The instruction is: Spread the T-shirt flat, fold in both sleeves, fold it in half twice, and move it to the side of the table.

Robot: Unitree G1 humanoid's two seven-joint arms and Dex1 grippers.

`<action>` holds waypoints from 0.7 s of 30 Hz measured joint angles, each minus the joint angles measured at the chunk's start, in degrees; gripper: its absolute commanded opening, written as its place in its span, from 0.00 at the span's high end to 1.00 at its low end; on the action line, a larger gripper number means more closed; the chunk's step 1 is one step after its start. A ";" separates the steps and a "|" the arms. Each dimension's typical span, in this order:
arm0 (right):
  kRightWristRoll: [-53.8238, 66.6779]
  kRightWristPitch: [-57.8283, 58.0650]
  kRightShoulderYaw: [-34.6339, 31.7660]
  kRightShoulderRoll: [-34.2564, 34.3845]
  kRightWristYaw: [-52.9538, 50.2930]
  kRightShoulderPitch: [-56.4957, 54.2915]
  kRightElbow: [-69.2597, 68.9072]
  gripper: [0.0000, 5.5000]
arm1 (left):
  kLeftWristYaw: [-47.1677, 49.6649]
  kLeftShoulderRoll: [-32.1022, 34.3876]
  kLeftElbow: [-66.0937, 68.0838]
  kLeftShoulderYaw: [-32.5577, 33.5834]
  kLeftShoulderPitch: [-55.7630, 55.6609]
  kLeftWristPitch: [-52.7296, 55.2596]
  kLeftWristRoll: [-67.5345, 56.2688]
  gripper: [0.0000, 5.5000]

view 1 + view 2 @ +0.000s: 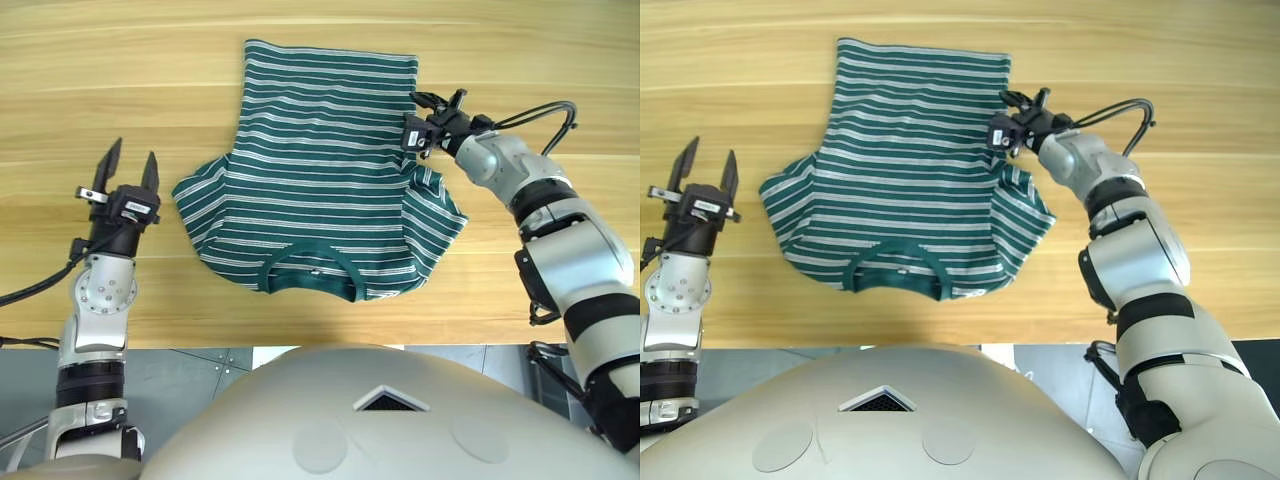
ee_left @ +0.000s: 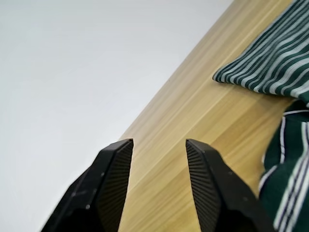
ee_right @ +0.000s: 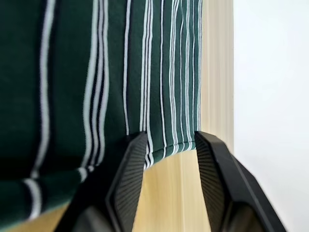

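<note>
A dark green T-shirt (image 1: 320, 170) with white stripes lies on the wooden table (image 1: 540, 60), its collar (image 1: 312, 265) toward me and its hem at the far side. Both sleeves stick out, the left sleeve (image 1: 195, 190) and the right sleeve (image 1: 435, 215) a little rumpled. My left gripper (image 1: 133, 155) stands open over bare wood, a short way left of the left sleeve. My right gripper (image 1: 440, 98) is at the shirt's right side edge above the sleeve; in the right wrist view its open fingers (image 3: 133, 164) straddle the striped edge (image 3: 169, 121).
Bare wood stretches on both sides of the shirt and beyond the hem. The table's near edge (image 1: 200, 345) runs just below the collar. A cable (image 1: 545, 115) loops off my right wrist.
</note>
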 measured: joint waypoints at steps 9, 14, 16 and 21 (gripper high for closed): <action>2.17 5.36 -1.75 0.40 0.03 -2.51 2.78 0.67 | -0.01 -0.11 1.19 -0.27 -2.03 -0.84 -0.01 0.63; 3.63 9.52 -3.52 1.38 -2.95 -5.18 3.91 0.67 | -0.84 0.88 4.12 -2.92 -1.76 -2.20 3.67 0.63; 5.60 5.23 -5.57 1.15 -7.87 -5.24 3.22 0.67 | 0.14 3.20 4.15 -1.55 -0.22 0.79 7.81 0.63; 9.14 -11.20 -9.37 -1.51 -16.53 -2.83 -8.63 0.67 | 4.58 8.40 -0.47 7.29 9.34 11.81 18.60 0.63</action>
